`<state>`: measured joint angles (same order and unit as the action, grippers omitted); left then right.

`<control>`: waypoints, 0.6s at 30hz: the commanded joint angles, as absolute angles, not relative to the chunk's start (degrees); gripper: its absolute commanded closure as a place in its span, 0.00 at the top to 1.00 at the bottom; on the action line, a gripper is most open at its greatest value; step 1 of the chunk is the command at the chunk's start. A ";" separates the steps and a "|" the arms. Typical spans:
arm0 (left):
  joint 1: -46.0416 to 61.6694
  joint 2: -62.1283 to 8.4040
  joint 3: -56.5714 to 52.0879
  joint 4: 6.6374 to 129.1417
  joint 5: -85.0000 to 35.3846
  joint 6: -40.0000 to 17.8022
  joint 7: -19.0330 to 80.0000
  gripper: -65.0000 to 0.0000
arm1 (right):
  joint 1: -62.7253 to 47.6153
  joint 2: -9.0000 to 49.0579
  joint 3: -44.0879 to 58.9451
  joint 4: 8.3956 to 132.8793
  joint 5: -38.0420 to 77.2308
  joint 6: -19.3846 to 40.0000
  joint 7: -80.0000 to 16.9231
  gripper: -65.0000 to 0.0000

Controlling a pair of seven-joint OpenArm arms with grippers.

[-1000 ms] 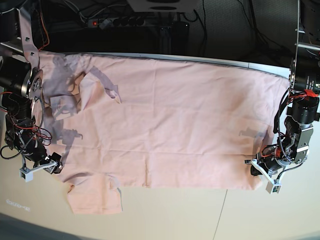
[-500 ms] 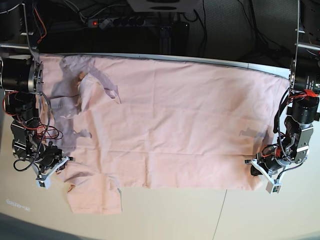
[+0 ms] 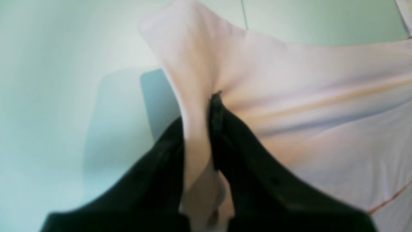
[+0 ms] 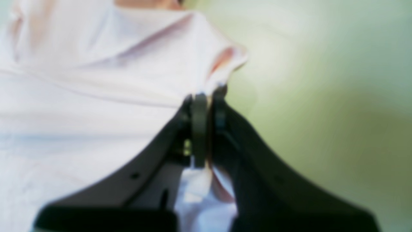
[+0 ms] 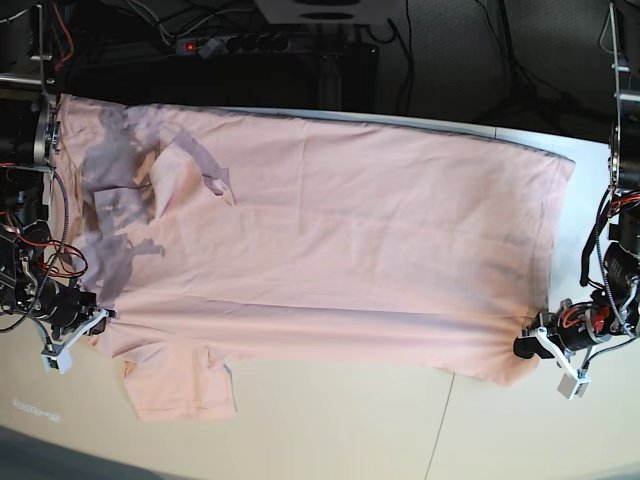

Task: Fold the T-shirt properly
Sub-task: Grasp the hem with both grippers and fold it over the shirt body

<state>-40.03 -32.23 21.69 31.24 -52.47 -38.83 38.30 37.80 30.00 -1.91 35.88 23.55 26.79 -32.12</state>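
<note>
The pale pink T-shirt (image 5: pixel 330 230) lies spread wide across the table, one sleeve (image 5: pixel 180 385) sticking out toward the near edge at the left. At the shirt's near right corner my left gripper (image 5: pixel 530 347) is shut on it. The left wrist view shows a fold of the cloth (image 3: pixel 322 96) pinched between the black fingers (image 3: pixel 225 129) of that gripper (image 3: pixel 199 111). My right gripper (image 5: pixel 95 322) is shut on the shirt's near left edge, just above the sleeve. In the right wrist view this gripper (image 4: pixel 206 95) clamps a raised corner of fabric (image 4: pixel 80 96). A taut ridge runs through the cloth between the two grippers.
Bare cream table (image 5: pixel 350 430) runs along the near side below the shirt. Behind the far edge is a dark area with a power strip (image 5: pixel 230 45) and cables. The arms' bases and wiring stand at both sides of the table.
My right gripper went from open beside the shirt to shut on its left edge. Both grippers have moved outward, pulling the near edge taut. The shirt's near right corner has moved to the right.
</note>
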 commanded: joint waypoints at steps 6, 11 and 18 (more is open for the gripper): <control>-41.80 -36.71 21.41 38.11 -62.06 -40.00 48.69 0.00 | 35.33 33.93 -1.63 45.91 30.65 31.75 -37.47 0.00; -41.54 -38.46 21.41 41.12 -68.51 -40.00 58.48 0.00 | 29.41 36.86 -1.52 52.62 32.60 31.77 -37.78 0.00; -37.82 -40.66 21.41 43.92 -77.08 -40.00 67.16 0.00 | 21.52 39.57 -1.45 61.98 32.62 31.75 -38.57 0.00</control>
<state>-36.23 -39.48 21.80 43.24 -76.20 -38.85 67.59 20.51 37.98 -2.00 61.34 32.38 27.03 -39.09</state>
